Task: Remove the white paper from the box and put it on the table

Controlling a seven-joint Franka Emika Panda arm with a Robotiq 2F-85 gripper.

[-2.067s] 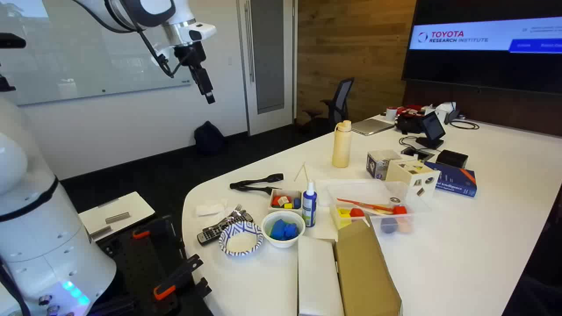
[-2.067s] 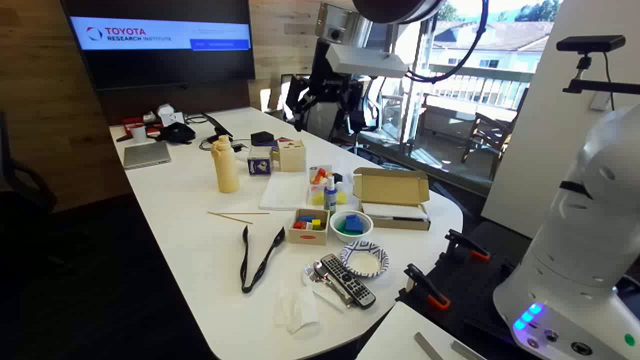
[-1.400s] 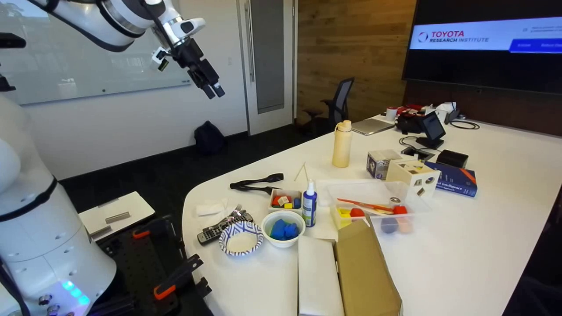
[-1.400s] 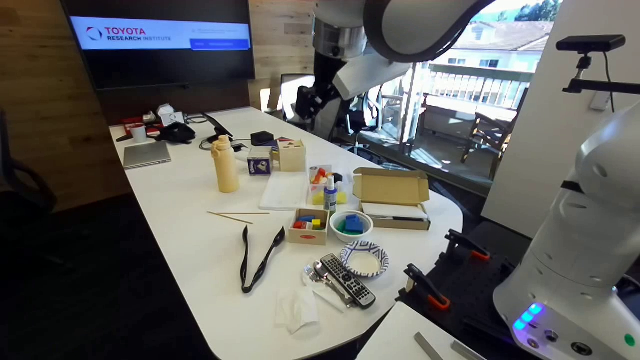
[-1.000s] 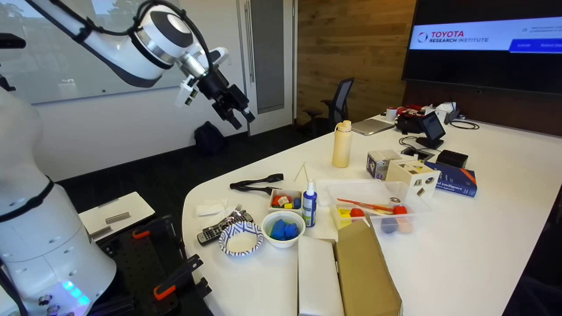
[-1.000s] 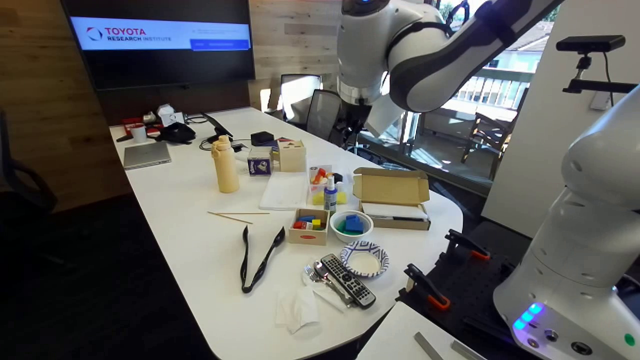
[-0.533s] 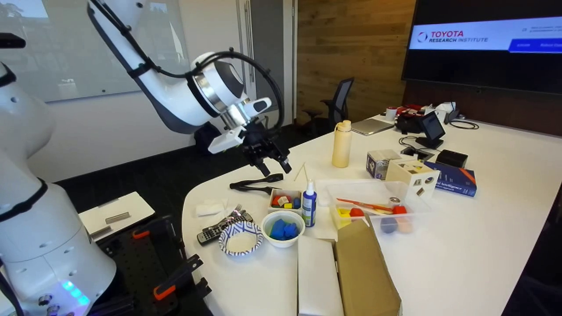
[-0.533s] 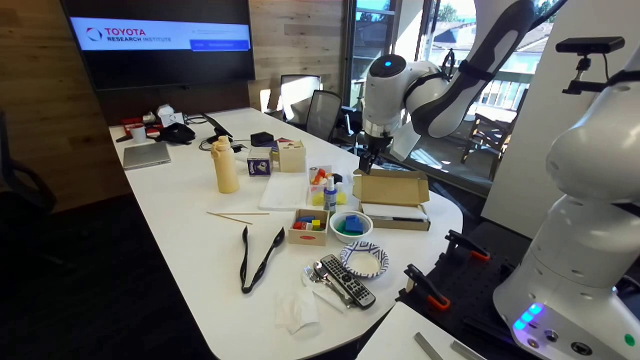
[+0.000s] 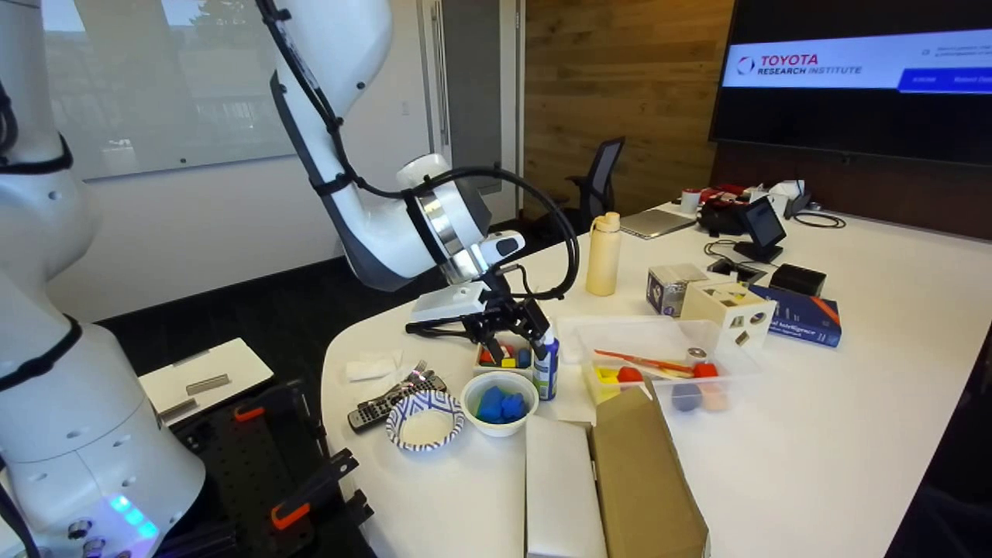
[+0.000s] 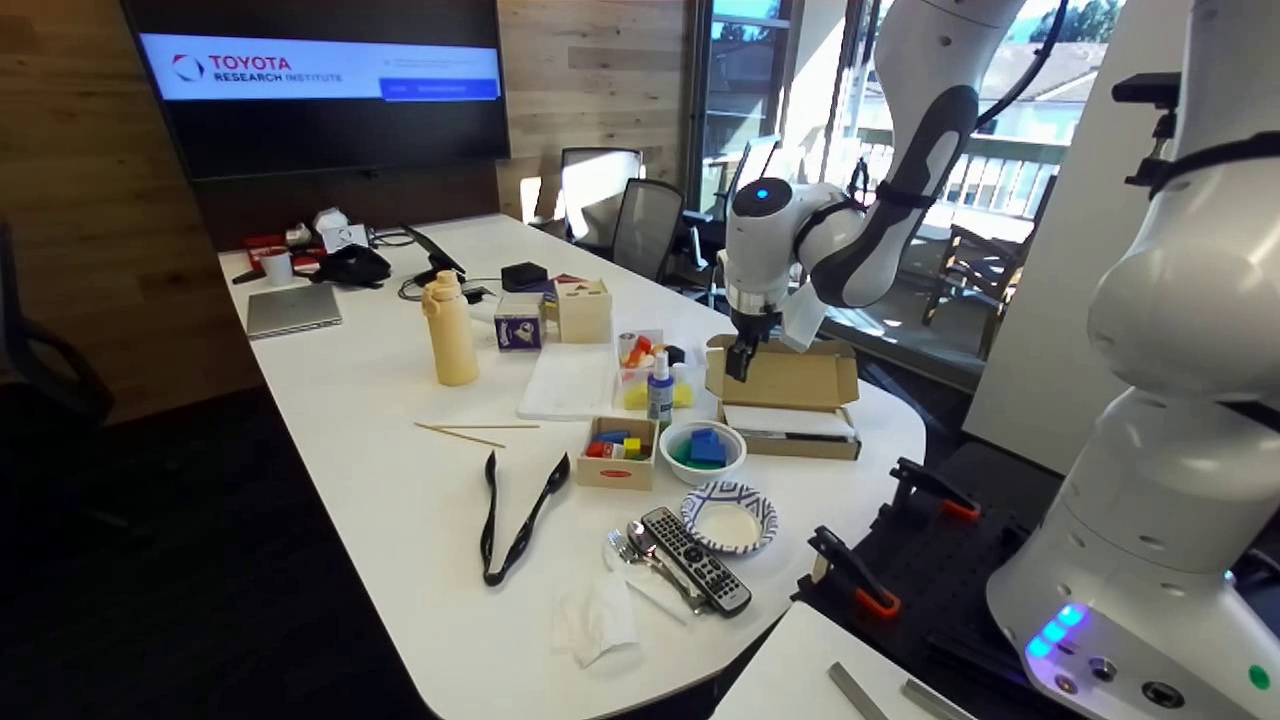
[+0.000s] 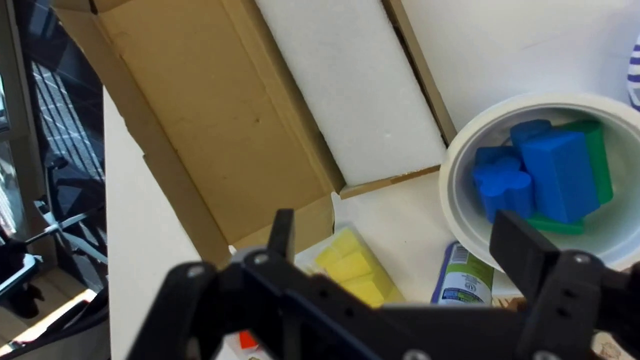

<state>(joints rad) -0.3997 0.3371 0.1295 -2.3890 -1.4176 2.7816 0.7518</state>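
Observation:
The white paper [image 9: 562, 480] lies as a flat white slab inside the open cardboard box [image 9: 647, 480]. In both exterior views the box stands on the white table [image 10: 400, 480] with its lid raised; the paper also shows there [image 10: 785, 422]. In the wrist view the paper [image 11: 360, 90] fills the box's tray beside the brown lid [image 11: 215, 115]. My gripper [image 11: 395, 225] is open and empty, with its fingers wide apart. In the exterior views the gripper [image 9: 518, 354] hangs above the table by the spray bottle, short of the box and apart from the paper.
A white bowl [image 11: 620, 220] with blue and green blocks touches or nearly touches the box. A spray bottle [image 10: 660, 392], a clear bin [image 9: 659, 341], a small wooden block box [image 10: 615, 475] and a patterned bowl [image 10: 730, 518] stand close by. Tongs [image 10: 520, 530] lie farther off.
The arm has swung down from high up, and the open gripper has come over the table toward the box. The box, the paper and the other table items have not moved.

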